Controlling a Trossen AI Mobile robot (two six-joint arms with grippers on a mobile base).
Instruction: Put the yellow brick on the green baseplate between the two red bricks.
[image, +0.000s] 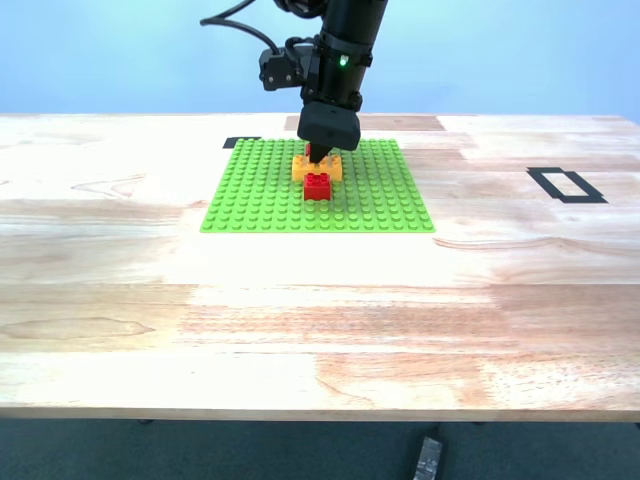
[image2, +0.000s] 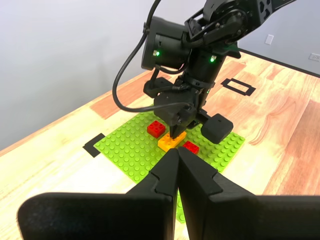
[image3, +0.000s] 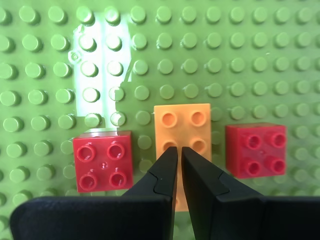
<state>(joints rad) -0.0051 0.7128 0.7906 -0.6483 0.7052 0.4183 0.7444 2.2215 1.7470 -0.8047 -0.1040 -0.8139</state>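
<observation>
The yellow brick (image3: 182, 125) lies on the green baseplate (image3: 225, 60), one red brick (image3: 102, 160) on one side and a second red brick (image3: 256, 150) on the other, each a stud row apart from it. My second gripper (image3: 176, 150) points straight down with its shut fingertips on the yellow brick's top, gripping nothing. In the exterior view that arm stands over the yellow brick (image: 318, 166) mid-baseplate (image: 260, 200), with a red brick (image: 318, 187) in front. My first gripper (image2: 177, 152) is shut and empty, hovering back from the baseplate (image2: 130, 145).
The baseplate lies on a wooden table (image: 320, 320). A black tape rectangle (image: 566, 185) marks the table at the exterior view's right. A short black tape strip (image: 241, 142) sits at the plate's far corner. A dark object (image: 427, 458) lies on the floor below the table.
</observation>
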